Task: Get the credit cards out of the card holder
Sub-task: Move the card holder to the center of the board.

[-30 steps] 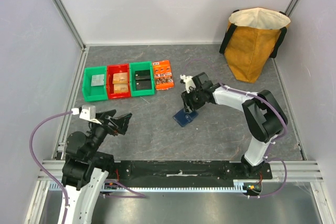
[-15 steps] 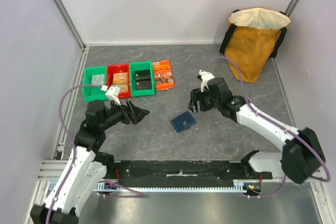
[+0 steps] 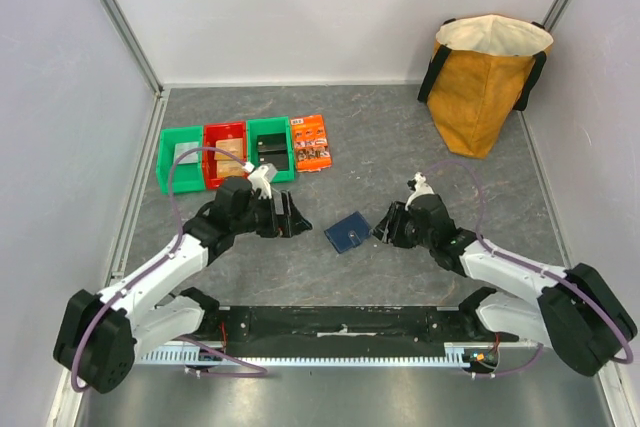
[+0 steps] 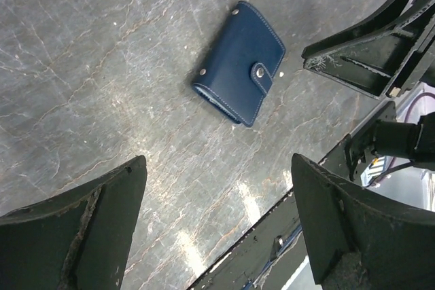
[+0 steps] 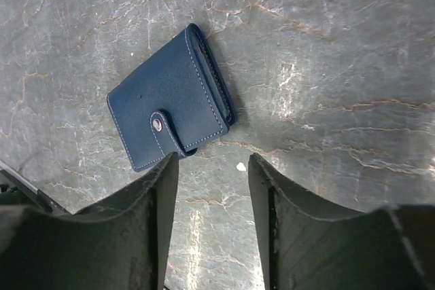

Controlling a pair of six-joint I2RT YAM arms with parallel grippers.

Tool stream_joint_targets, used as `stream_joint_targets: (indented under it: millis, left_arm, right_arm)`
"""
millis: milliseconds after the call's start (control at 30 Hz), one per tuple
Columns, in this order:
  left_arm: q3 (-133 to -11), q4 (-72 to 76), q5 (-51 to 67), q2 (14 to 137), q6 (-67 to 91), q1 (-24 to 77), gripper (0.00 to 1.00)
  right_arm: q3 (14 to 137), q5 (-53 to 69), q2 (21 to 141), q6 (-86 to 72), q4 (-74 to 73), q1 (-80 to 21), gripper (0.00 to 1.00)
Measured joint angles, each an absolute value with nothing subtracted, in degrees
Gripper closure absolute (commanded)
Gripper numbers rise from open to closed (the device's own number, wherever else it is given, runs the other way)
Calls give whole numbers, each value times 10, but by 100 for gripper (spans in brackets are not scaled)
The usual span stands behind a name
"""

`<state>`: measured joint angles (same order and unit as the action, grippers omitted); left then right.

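Observation:
The card holder (image 3: 349, 232) is a closed navy wallet with its snap tab shut, lying flat on the grey table between the two arms. It also shows in the left wrist view (image 4: 239, 70) and the right wrist view (image 5: 170, 107). No credit cards show; they are hidden inside or out of view. My left gripper (image 3: 292, 215) is open and empty, just left of the wallet; its fingers (image 4: 81, 236) frame bare table. My right gripper (image 3: 385, 228) is open and empty, just right of the wallet, its fingertips (image 5: 153, 208) near the tab.
Green bins (image 3: 180, 159) (image 3: 270, 150) and a red bin (image 3: 226, 155) stand in a row at the back left, with an orange printed packet (image 3: 311, 143) beside them. A tan bag (image 3: 485, 82) stands at the back right. Metal frame rails edge the table.
The left arm has swung down and in toward the wallet. The right gripper, first right over the wallet, now sits low at its right; the wallet lies flat about where it was.

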<state>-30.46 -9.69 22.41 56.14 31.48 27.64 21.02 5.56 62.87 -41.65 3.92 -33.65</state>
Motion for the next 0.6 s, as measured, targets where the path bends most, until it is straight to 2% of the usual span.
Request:
stream_joint_targets:
  millis: [167, 300, 600]
  left_arm:
    - [-305, -83, 202, 610, 326, 300, 8]
    - [-311, -74, 189, 640, 332, 318, 9]
    - [-332, -51, 155, 695, 343, 327, 16]
  right_arm:
    - [206, 81, 699, -439, 104, -336, 69]
    - [224, 96, 765, -438, 124, -336, 80]
    - [369, 148, 912, -375, 132, -336, 82]
